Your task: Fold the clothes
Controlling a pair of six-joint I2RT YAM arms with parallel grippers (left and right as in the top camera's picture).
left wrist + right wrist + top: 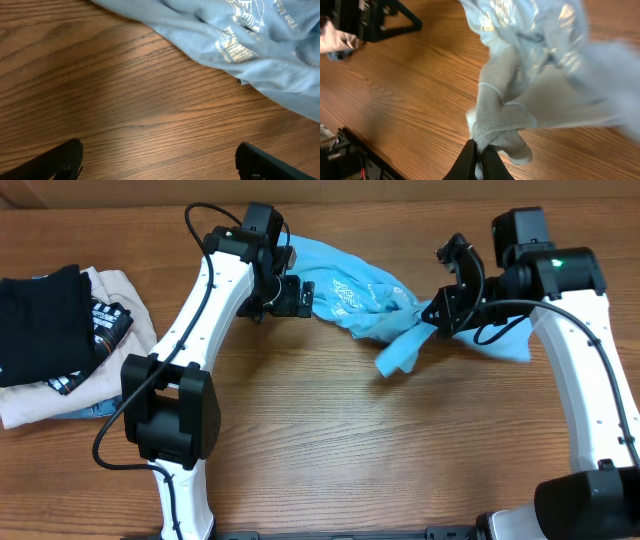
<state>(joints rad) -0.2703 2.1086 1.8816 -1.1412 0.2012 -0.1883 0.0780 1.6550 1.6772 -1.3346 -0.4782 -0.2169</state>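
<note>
The blue T-shirt lay bunched up near the table's far edge, its right end hidden behind the right arm. Right gripper was pinched tight on a fold of it. Left gripper hung wide open and empty just beside the shirt, fingers mostly cut off. The print was too crumpled to read.

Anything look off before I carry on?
The blue T-shirt is crumpled in a heap, not spread flat; a twisted bunch of it is pinched in the shut right gripper. The left gripper is open over the table beside it, holding nothing.
</note>
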